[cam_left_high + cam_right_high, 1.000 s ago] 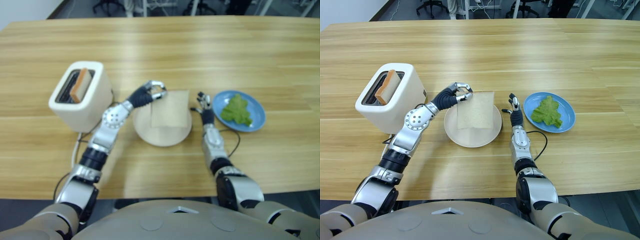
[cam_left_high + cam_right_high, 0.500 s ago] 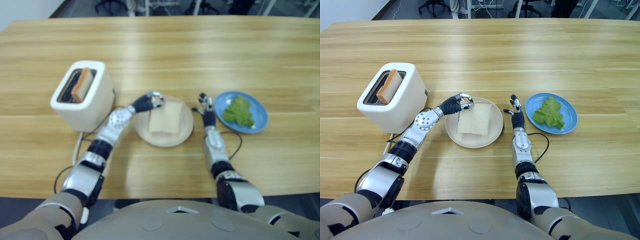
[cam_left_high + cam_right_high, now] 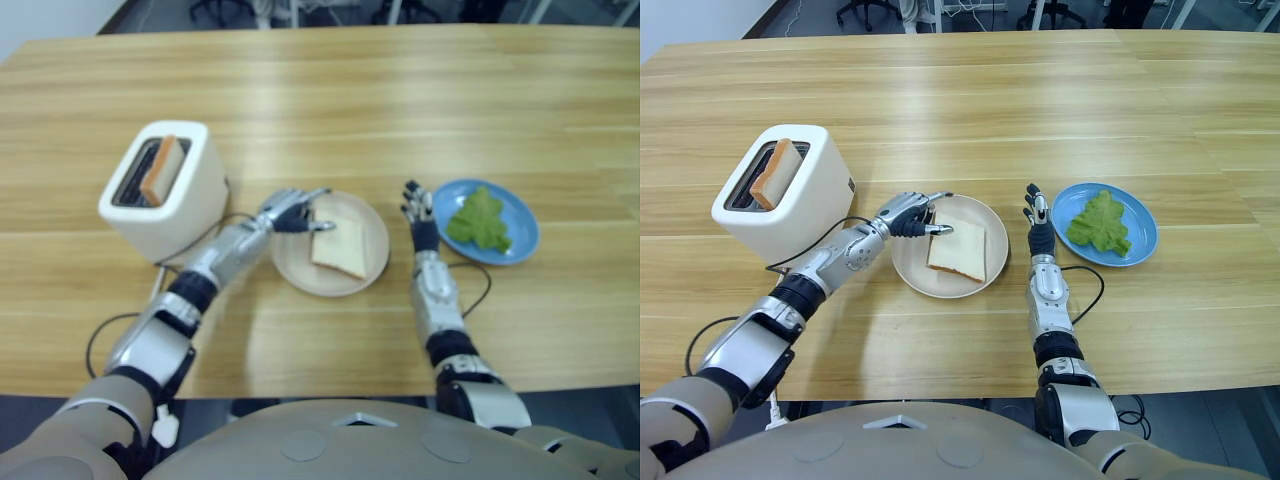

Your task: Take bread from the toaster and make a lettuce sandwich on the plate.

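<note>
A white toaster (image 3: 778, 193) stands at the left with one bread slice (image 3: 773, 172) upright in its slot. A second bread slice (image 3: 958, 250) lies flat on the tan plate (image 3: 913, 271) in the middle. My left hand (image 3: 910, 214) hovers over the plate's left rim with its fingers spread, holding nothing, a finger close to the slice's corner. My right hand (image 3: 1038, 228) stands open between the tan plate and a blue plate (image 3: 1138, 238). A green lettuce leaf (image 3: 1099, 223) rests on the blue plate.
A black cable (image 3: 821, 246) trails over the table near my left forearm. A thin black cable (image 3: 1090, 290) loops beside my right wrist. The wooden table (image 3: 970, 110) stretches bare behind the plates, and office chair bases stand beyond its far edge.
The bread slice went from tilted in my left hand to lying flat on the tan plate. My left hand came down over the plate's left rim, let go and opened.
</note>
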### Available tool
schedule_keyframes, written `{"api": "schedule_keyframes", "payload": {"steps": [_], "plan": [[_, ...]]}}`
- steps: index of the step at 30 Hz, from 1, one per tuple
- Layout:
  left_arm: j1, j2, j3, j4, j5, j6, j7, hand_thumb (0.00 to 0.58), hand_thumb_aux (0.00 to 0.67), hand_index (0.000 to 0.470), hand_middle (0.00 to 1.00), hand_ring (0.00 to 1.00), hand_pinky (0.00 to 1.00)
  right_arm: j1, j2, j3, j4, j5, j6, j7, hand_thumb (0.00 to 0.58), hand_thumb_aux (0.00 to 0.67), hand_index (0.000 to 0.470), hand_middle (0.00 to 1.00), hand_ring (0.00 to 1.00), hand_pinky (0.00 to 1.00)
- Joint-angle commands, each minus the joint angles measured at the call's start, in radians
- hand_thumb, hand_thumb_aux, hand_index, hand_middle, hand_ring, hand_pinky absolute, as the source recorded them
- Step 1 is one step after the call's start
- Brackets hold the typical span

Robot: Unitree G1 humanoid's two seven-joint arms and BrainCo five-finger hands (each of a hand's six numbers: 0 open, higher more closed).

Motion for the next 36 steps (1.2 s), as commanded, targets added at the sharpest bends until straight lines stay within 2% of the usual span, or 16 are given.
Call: {"api": "schedule_keyframes", "payload": {"steps": [1,8,10,14,16,19,24,27,31,33,36], "plan": [[0.020,0.077,-0.014,-0.220,0.203,0.125,0.141,0.000,0.000,0.000,0.00,0.00,0.00,0.014,0.005,0.003,0.009,0.007,0.022,0.004,0.000,0.000,0.000,0.00,0.00,0.00],[0.146,0.173,0.094,-0.583,0.224,0.208,0.124,0.000,0.000,0.000,0.00,0.00,0.00,0.021,0.006,0.010,-0.014,0.000,0.022,0.007,0.000,0.000,0.000,0.00,0.00,0.00],[0.197,0.174,0.134,-0.646,0.157,0.210,0.080,0.000,0.000,0.000,0.00,0.00,0.00,0.024,0.002,0.018,-0.027,-0.008,0.017,0.012,0.000,0.000,0.000,0.00,0.00,0.00],[0.308,0.113,0.217,-0.672,-0.124,0.197,-0.051,0.000,0.000,0.000,0.00,0.00,0.00,0.045,-0.025,0.041,-0.102,-0.028,0.013,0.036,0.000,0.000,0.000,0.00,0.00,0.00],[0.356,0.083,0.259,-0.655,-0.235,0.190,-0.081,0.000,0.000,0.000,0.00,0.00,0.00,0.081,-0.082,0.042,-0.266,-0.042,0.024,0.052,0.000,0.000,0.000,0.00,0.00,0.00],[0.434,0.016,0.338,-0.629,-0.430,0.182,-0.117,0.000,0.000,0.000,0.00,0.00,0.00,0.109,-0.217,-0.019,-0.523,-0.073,0.091,0.056,0.000,0.000,0.000,0.00,0.00,0.00],[0.518,-0.055,0.368,-0.608,-0.537,0.165,-0.148,0.000,0.000,0.000,0.00,0.00,0.00,0.122,-0.474,-0.159,-0.742,-0.152,0.229,0.055,0.000,0.000,0.000,0.00,0.00,0.00],[0.537,-0.071,0.360,-0.603,-0.538,0.160,-0.162,0.000,0.000,0.000,0.00,0.00,0.00,0.122,-0.590,-0.181,-0.743,-0.264,0.242,0.038,0.000,0.000,0.000,0.00,0.00,0.00],[0.540,-0.079,0.352,-0.600,-0.520,0.152,-0.171,0.000,0.000,0.000,0.00,0.00,0.00,0.128,-0.699,-0.148,-0.674,-0.416,0.220,-0.006,0.000,0.000,0.000,0.00,0.00,0.00],[0.543,-0.083,0.355,-0.603,-0.518,0.152,-0.170,0.000,0.000,0.000,0.00,0.00,0.00,0.106,-0.737,-0.110,-0.587,-0.483,0.199,-0.041,0.000,0.000,0.000,0.00,0.00,0.00],[0.555,-0.101,0.345,-0.594,-0.518,0.146,-0.167,0.000,0.000,0.000,0.00,0.00,0.00,0.054,-0.798,0.009,-0.381,-0.646,0.184,-0.135,0.000,0.000,0.000,0.00,0.00,0.00]]}}
